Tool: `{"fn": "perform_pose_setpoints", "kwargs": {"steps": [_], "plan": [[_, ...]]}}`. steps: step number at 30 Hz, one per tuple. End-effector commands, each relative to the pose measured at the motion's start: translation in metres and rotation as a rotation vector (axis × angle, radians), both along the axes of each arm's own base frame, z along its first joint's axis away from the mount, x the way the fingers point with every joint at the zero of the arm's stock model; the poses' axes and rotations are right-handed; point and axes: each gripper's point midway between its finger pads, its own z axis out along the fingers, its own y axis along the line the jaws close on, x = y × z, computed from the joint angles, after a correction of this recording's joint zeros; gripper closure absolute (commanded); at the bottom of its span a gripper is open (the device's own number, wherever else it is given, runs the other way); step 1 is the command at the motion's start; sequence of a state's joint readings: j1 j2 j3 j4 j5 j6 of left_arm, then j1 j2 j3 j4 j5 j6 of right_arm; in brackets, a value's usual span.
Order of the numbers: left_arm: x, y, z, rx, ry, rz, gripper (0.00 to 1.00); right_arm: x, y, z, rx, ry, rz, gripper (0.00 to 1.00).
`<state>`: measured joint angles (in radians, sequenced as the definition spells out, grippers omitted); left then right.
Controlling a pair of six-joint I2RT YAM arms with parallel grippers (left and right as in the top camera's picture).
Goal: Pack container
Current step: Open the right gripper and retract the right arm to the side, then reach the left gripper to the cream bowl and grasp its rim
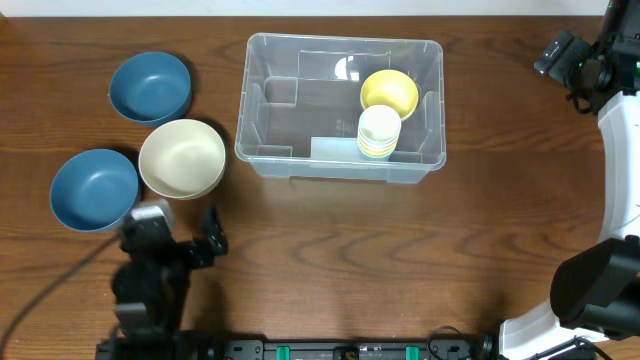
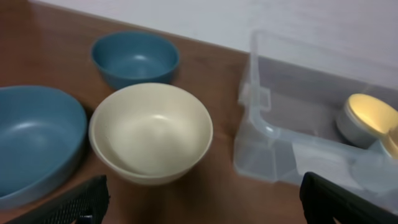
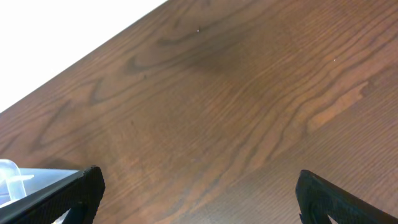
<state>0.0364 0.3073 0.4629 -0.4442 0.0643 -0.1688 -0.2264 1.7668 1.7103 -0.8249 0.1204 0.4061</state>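
Note:
The clear plastic container (image 1: 340, 160) stands at the table's middle back, holding a yellow bowl (image 1: 389, 91) and a stack of cups (image 1: 379, 132). A cream bowl (image 1: 182, 158) and two blue bowls (image 1: 150, 86) (image 1: 93, 188) sit on the table to its left. My left gripper (image 1: 208, 238) is open and empty, just short of the cream bowl (image 2: 151, 132), with the container (image 2: 273, 149) to its right in the left wrist view. My right gripper (image 1: 562, 55) is open and empty at the far right, over bare wood (image 3: 205, 124).
The left arm's base (image 1: 150, 275) is at the front left and the right arm's white body (image 1: 620, 160) runs along the right edge. The container's corner (image 3: 15, 177) shows at the left of the right wrist view.

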Motion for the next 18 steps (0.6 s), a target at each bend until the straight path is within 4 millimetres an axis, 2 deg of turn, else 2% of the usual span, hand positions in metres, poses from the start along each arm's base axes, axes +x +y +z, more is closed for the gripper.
{"fn": "perform_pose_setpoints", "kwargs": {"steps": [1,3,8,10,15,17,18], "plan": [[0.017,0.012,0.030,-0.018,0.074,0.061,0.02,-0.001,-0.003,0.011,-0.006,-0.027,-0.014,0.01],[0.028,0.010,0.038,-0.023,0.147,0.039,0.02,-0.001,-0.003,0.011,-0.006,-0.027,-0.014,0.01],[0.061,-0.023,0.066,-0.039,0.251,-0.195,0.02,-0.001,-0.003,0.011,-0.006,-0.027,-0.014,0.01],[0.071,-0.025,0.070,-0.052,0.264,-0.212,0.02,-0.001,-0.003,0.011,-0.006,-0.027,-0.014,0.01],[0.100,-0.017,0.071,-0.027,0.254,-0.207,0.02,-0.001,-0.003,0.011,-0.006,-0.027,-0.014,0.01],[0.108,-0.002,0.066,-0.091,0.280,-0.137,0.02,-0.001,-0.003,0.011,-0.006,-0.027,-0.014,0.01],[0.112,0.013,0.060,-0.163,0.306,-0.058,0.02,-0.001,-0.003,0.011,-0.006,-0.027,-0.014,0.01]]}}
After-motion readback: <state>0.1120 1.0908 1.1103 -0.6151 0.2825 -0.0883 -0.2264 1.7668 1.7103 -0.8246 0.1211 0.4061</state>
